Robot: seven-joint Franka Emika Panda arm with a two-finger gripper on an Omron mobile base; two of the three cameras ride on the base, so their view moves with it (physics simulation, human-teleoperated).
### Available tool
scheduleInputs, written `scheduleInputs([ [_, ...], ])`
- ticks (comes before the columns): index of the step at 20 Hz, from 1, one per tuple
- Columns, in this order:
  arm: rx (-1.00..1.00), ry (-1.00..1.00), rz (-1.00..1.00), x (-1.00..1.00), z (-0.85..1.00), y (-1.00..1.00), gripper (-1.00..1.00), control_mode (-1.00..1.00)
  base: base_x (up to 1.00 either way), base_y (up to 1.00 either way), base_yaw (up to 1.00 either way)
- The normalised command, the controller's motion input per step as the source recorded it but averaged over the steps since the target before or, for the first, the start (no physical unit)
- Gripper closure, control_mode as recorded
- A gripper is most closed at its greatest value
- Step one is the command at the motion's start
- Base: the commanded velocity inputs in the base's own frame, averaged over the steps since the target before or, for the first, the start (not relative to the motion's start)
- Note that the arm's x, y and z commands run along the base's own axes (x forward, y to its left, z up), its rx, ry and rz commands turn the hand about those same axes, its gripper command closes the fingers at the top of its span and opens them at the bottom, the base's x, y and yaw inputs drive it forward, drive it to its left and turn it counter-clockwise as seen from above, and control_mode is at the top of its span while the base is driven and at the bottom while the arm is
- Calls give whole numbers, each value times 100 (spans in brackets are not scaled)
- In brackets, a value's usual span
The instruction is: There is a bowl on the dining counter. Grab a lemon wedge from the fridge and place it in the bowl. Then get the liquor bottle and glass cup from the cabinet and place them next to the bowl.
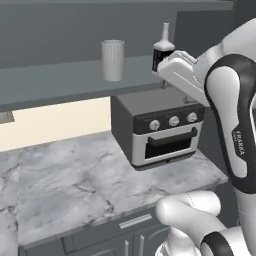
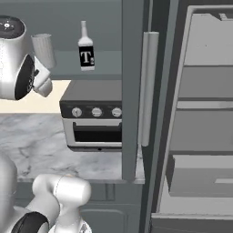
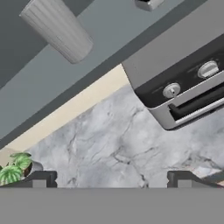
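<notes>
gripper (image 3: 112,179) wide apart; cabinet (image 1: 55,82) shelf holds glass cup (image 1: 113,60), liquor bottle (image 1: 162,50).

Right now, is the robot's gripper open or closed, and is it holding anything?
Gripper: open, holding nothing.

Both base views look forward over the marble worktop (image 1: 90,175) at the toaster oven (image 1: 160,132) and the cabinet shelf (image 1: 70,80), one from the left, one from the right. The hand view, rolled sideways, faces the same shelf, oven and worktop from closer in.
</notes>
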Motion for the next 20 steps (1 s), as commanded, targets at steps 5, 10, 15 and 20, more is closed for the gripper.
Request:
scheduleInputs([
  [5, 20, -17, 0, 16, 32, -10, -100, -100, 0, 0, 0],
  [10, 18, -15, 0, 41, 29, 0, -100, -100, 0, 0, 0],
  [15, 18, -10, 0, 49, 26, 0, -100, -100, 0, 0, 0],
  [20, 16, -1, 0, 53, 11, 9, -100, -100, 0, 0, 0],
])
